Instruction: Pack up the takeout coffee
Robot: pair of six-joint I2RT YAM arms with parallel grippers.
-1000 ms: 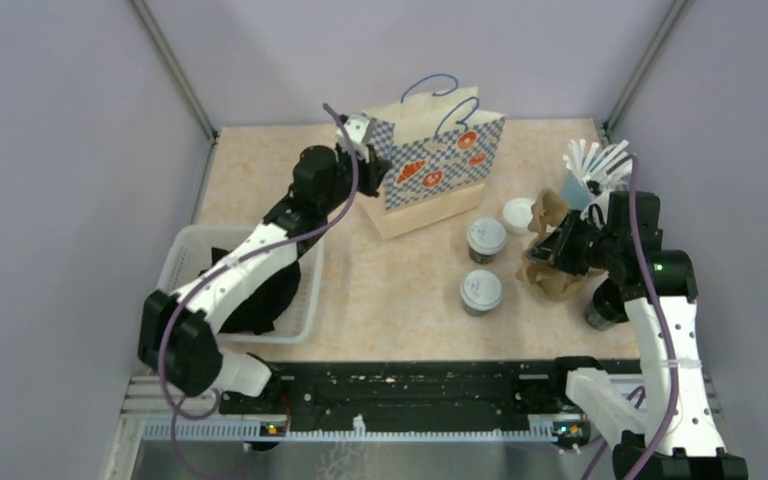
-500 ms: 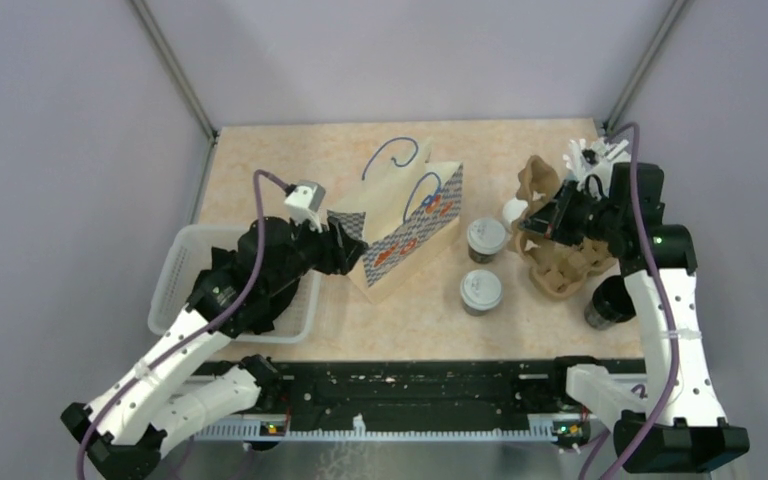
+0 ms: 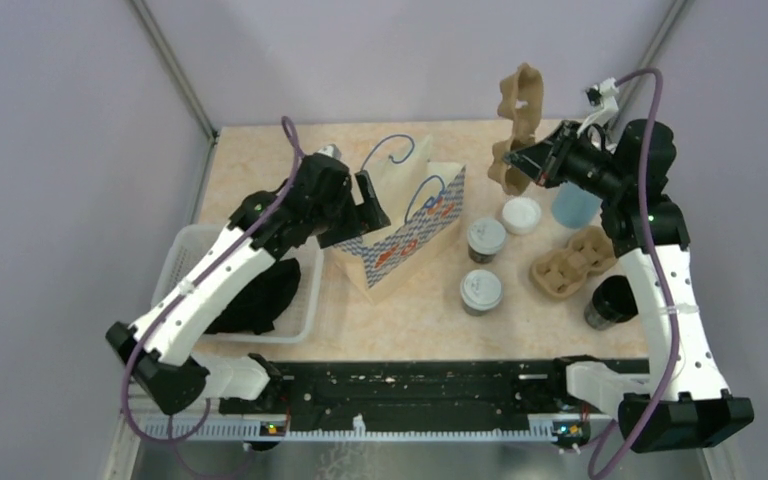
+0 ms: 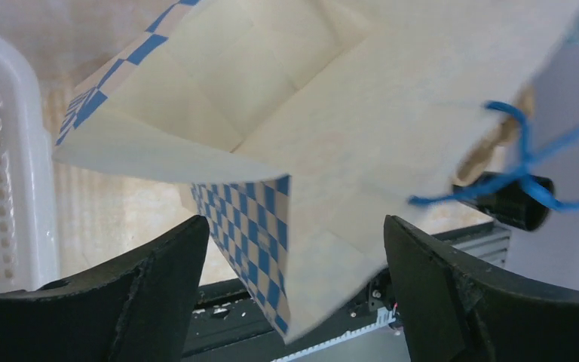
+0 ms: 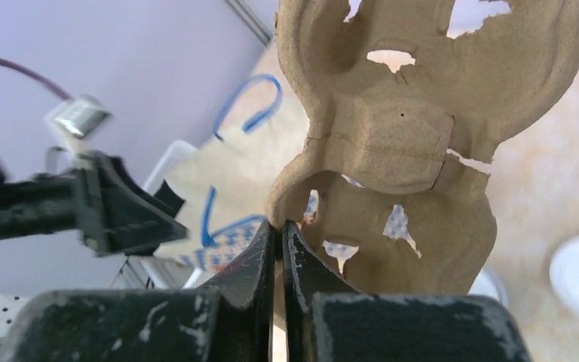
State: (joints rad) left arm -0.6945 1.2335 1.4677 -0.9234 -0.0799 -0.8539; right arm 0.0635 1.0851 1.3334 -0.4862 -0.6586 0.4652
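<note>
Looks like the setup step to me: the right gripper (image 5: 280,230) is pinched shut on the edge of a cardboard cup carrier (image 3: 517,125) and holds it up in the air. The left gripper (image 4: 294,230) is spread wide with nothing in it, right at the mouth of the paper bag (image 3: 410,225), which leans over on the worktop (image 3: 410,320). The coffees, the far cup (image 3: 486,238) and the near cup (image 3: 480,290), stand untouched between the bag and a second carrier (image 3: 570,262), so I'd guess the next move is to set the lifted carrier down in the bag.
</note>
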